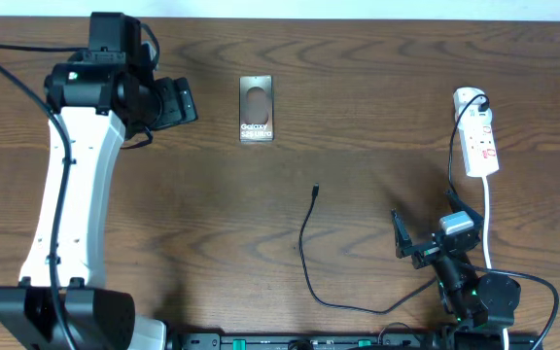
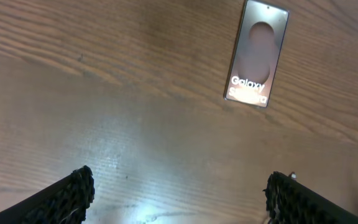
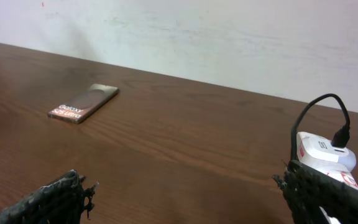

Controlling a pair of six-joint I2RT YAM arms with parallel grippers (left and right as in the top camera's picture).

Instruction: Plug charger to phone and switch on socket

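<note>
Phone [image 1: 256, 109] flat, charger [image 1: 302, 243] loose nearby, socket [image 1: 478, 136] far rt

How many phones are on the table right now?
1. The phone lies flat near the far edge of the table, apart from the charger; no second one shows in any view.

The desk [image 1: 377, 107] was dark brown with wood grain; the phone [image 1: 256, 109] grey-brown — white lettering, a darker oval; the socket [image 1: 479, 141] white with red marks — the charger [image 1: 302, 238] black
</note>
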